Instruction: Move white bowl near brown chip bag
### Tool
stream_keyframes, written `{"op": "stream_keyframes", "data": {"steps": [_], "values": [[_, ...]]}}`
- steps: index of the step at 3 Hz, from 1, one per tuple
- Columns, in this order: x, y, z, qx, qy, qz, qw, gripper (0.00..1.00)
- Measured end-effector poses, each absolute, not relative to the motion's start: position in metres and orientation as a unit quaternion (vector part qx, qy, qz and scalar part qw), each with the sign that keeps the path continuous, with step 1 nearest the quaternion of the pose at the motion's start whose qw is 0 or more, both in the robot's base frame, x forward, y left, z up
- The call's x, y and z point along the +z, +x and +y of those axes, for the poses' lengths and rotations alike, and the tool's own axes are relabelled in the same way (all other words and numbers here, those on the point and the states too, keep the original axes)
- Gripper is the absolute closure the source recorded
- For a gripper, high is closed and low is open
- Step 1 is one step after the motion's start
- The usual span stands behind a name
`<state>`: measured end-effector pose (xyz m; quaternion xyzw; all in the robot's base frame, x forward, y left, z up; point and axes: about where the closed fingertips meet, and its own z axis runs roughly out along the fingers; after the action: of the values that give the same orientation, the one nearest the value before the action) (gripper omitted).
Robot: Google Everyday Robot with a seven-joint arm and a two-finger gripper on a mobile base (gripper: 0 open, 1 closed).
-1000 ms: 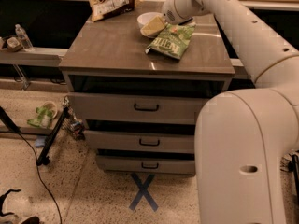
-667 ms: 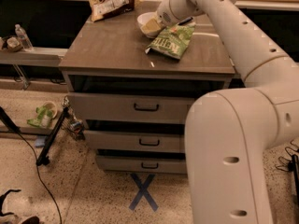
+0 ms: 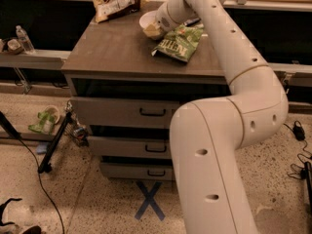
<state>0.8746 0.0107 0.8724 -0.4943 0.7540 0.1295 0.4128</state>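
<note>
While tool (image 3: 156, 28) sits at white bowl (image 3: 145, 18), grip unclear; brown chip bag (image 3: 114, 1) up-left, label unreadable.

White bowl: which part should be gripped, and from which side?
Probably its rim on the green bag side, from above. The bowl sits upright and open, its thin edge exposed, and the gripper is at that side, opposite the brown bag.

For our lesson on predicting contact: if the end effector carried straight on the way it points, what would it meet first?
The white bowl: the end effector points left across the cabinet top and sits right at its rim. Farther on, probably the brown chip bag, though depth is unclear.
</note>
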Motion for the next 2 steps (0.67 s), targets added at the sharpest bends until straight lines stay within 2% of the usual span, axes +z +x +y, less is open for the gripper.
{"op": "stream_keyframes", "data": {"steps": [1,2], "values": [[0.868,0.878,0.016,0.125,-0.503,0.752,0.408,1.00],[0.883,0.897,0.057,0.098,-0.541,0.703,0.451,1.00]]}}
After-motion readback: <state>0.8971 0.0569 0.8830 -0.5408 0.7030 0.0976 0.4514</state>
